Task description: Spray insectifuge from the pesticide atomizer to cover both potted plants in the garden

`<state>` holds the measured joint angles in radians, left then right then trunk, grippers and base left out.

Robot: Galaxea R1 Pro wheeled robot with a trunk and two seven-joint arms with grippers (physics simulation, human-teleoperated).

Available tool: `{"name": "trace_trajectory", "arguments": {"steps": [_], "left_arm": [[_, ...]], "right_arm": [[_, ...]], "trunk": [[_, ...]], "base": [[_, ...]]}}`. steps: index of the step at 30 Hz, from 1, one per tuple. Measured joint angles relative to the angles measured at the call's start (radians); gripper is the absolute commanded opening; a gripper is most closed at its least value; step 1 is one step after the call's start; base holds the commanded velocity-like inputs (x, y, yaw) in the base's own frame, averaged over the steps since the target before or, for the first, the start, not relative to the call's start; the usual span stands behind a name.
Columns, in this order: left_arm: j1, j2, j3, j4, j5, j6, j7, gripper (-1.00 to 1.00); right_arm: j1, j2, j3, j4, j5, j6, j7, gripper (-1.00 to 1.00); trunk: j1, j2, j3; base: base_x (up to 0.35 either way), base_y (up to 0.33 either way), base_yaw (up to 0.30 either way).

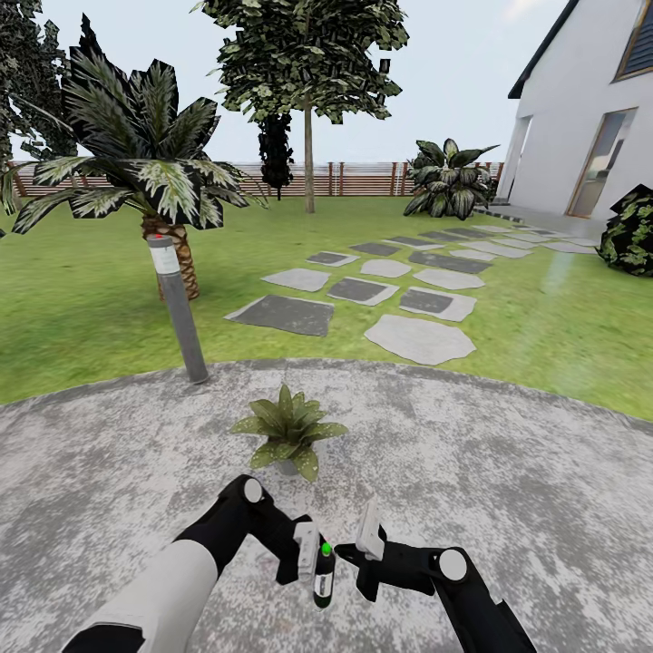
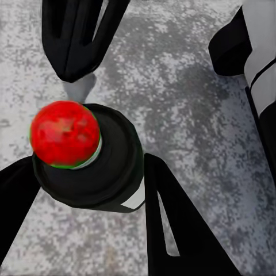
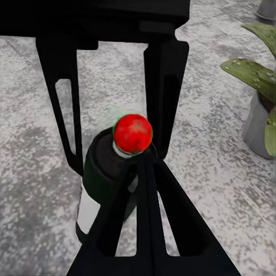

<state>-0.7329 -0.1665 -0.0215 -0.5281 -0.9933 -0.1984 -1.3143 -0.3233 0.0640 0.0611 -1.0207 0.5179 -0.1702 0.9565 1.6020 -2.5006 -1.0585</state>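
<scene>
Gripping the pesticide atomizer, left tool; red cap top at wrist views.

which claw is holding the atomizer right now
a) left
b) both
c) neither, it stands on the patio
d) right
a: in the left wrist view the atomizer sits gripped between the left claw fingers, while in the head view the right claw stands just beside the bottle, not closed on it.
</scene>
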Motion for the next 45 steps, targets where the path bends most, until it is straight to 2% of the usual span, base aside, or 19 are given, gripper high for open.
{"name": "trace_trajectory", "arguments": {"steps": [5,10,15,17,22,25,26,29,31,33,36,37,38,39,40,41,42,43,45], "left_arm": [[0.0,-0.005,0.001,0.0,0.023,-0.001,0.001,-1.0],[0.0,-0.004,0.001,0.0,0.028,0.0,0.003,-1.0],[0.0,0.016,-0.004,0.001,0.018,-0.001,0.022,-1.0],[0.009,0.059,-0.006,0.001,0.013,-0.002,0.023,-1.0],[0.066,0.202,-0.006,0.0,0.009,-0.003,0.023,-1.0],[0.087,0.264,-0.006,0.0,0.009,-0.002,0.023,-1.0],[0.09,0.285,-0.006,0.0,0.01,-0.001,0.023,-1.0],[0.106,0.328,-0.004,0.001,0.012,0.002,0.024,-1.0],[0.122,0.339,0.003,0.001,0.015,0.007,0.041,-1.0],[0.128,0.343,0.008,0.007,0.025,0.012,0.12,-1.0],[0.134,0.335,0.047,0.11,0.057,0.014,0.343,-1.0],[0.134,0.331,0.078,0.176,0.088,0.007,0.465,-1.0],[0.135,0.33,0.104,0.222,0.122,0.004,0.546,-1.0],[0.136,0.328,0.144,0.282,0.179,-0.001,0.649,-1.0],[0.136,0.328,0.169,0.317,0.225,-0.003,0.709,-1.0],[0.137,0.328,0.194,0.358,0.293,-0.005,0.782,-1.0],[0.138,0.328,0.205,0.379,0.342,-0.007,0.825,-1.0],[0.144,0.328,0.214,0.398,0.41,-0.008,0.883,-1.0],[0.167,0.328,0.219,0.41,0.503,-0.015,0.959,-1.0]], "right_arm": [[0.0,0.0,0.0,0.0,-0.001,-0.001,0.0,-1.0],[0.0,0.0,0.0,0.0,-0.001,-0.002,0.0,-1.0],[0.0,0.0,0.0,0.001,0.0,-0.002,0.0,-1.0],[0.0,-0.001,0.0,0.003,0.003,-0.002,0.0,-1.0],[0.0,-0.005,-0.004,0.007,0.007,-0.003,-0.004,-1.0],[0.0,-0.017,-0.007,0.012,0.009,-0.003,-0.005,-1.0],[0.0,-0.035,-0.008,0.018,0.009,-0.003,-0.006,1.0],[0.0,-0.097,-0.01,0.037,0.009,-0.005,-0.004,1.0],[0.0,-0.129,-0.013,0.052,0.009,-0.006,-0.007,1.0],[0.0,-0.156,-0.038,0.071,0.01,-0.006,-0.05,1.0],[0.0,-0.174,-0.086,0.184,0.009,-0.007,-0.212,1.0],[0.0,-0.176,-0.101,0.261,0.008,-0.009,-0.312,1.0],[0.0,-0.177,-0.111,0.319,0.006,-0.01,-0.392,1.0],[0.001,-0.177,-0.127,0.402,0.004,-0.013,-0.518,1.0],[0.001,-0.176,-0.139,0.459,0.001,-0.017,-0.609,1.0],[0.002,-0.173,-0.159,0.537,-0.001,-0.029,-0.732,1.0],[0.002,-0.17,-0.175,0.587,-0.005,-0.045,-0.805,1.0],[0.002,-0.168,-0.202,0.651,-0.022,-0.083,-0.887,1.0],[0.002,-0.167,-0.236,0.721,-0.071,-0.162,-0.943,1.0]], "trunk": [[0.0,0.0,0.0],[0.0,0.0,0.0],[0.0,0.0,0.0],[0.0,0.0,0.0],[0.0,0.0,0.0],[0.0,0.0,0.0],[0.0,0.0,0.0],[0.0,0.0,0.0],[0.0,0.0,0.0],[0.0,0.0,0.0],[0.0,0.0,0.0],[0.0,0.0,0.0],[0.0,0.0,0.0],[0.0,0.0,0.0],[0.0,0.0,0.0],[0.0,0.0,0.0],[0.0,0.0,0.0],[0.0,0.0,0.0],[0.0,0.0,0.0]], "base": [[0.0,0.0,0.0],[0.0,0.0,0.0],[0.0,0.0,0.0],[0.0,0.0,0.0],[0.0,0.0,0.0],[0.0,0.0,0.0],[0.0,0.0,0.0],[0.0,0.0,0.0],[0.0,0.0,0.0],[0.0,0.0,0.0],[0.0,0.0,0.0],[0.0,0.0,0.0],[0.0,0.0,0.0],[0.0,0.0,0.0],[0.0,0.0,0.0],[0.0,0.0,0.0],[0.0,0.0,0.0],[0.0,0.0,0.0],[0.0,0.0,0.0]]}}
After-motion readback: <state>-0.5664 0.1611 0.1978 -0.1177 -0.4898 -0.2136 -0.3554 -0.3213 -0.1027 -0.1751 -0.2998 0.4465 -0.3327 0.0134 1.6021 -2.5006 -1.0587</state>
